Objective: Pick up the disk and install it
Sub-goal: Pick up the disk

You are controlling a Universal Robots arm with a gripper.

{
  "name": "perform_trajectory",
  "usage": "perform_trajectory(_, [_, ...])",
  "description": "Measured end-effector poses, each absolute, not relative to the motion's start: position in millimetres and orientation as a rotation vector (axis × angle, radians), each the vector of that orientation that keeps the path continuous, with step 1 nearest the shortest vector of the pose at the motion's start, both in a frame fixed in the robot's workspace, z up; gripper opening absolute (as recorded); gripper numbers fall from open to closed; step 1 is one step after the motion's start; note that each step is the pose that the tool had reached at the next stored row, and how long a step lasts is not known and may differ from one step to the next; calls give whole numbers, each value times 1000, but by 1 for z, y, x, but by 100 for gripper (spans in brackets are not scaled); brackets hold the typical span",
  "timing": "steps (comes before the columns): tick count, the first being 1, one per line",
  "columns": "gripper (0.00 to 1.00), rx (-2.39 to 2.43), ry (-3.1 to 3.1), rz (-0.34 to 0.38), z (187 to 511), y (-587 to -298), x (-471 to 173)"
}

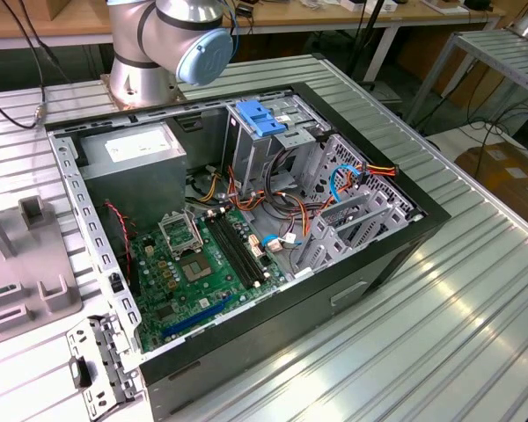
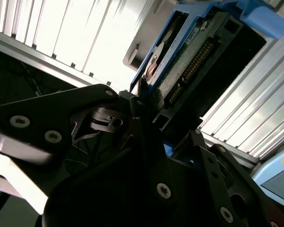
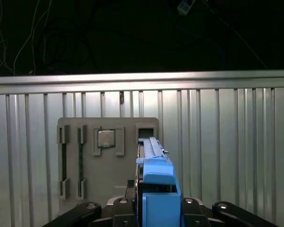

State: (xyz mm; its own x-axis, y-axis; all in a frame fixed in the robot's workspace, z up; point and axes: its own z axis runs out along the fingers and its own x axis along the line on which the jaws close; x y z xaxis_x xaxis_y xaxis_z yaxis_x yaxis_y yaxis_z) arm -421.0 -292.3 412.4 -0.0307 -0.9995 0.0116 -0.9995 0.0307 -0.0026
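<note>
My gripper (image 3: 157, 208) is shut on the disk (image 3: 156, 182), which I see edge-on in the first wrist view. Its blue rail faces the first wrist camera. In the second wrist view the disk (image 2: 184, 56) shows its metal body, its connector row and the blue rails, with the dark fingers (image 2: 141, 97) clamped on its near end. The disk hangs above the ribbed metal table, over a grey fixture plate (image 3: 109, 165). In the exterior view the open computer case (image 1: 422, 220) lies on the table with its drive cage (image 1: 286, 145) at the back.
A light-blue plastic clip (image 1: 260, 117) sits on top of the drive cage. The case holds a grey power supply (image 1: 132, 158), the motherboard (image 1: 194, 272) and loose cables. The fixture plate (image 1: 44, 294) lies at the exterior view's left and carries a processor chip (image 3: 106, 138).
</note>
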Motion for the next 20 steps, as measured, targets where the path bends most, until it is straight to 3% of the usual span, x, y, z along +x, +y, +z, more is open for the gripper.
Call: perform_trajectory(20, [36,2183,-2251,16,432,-292,-421])
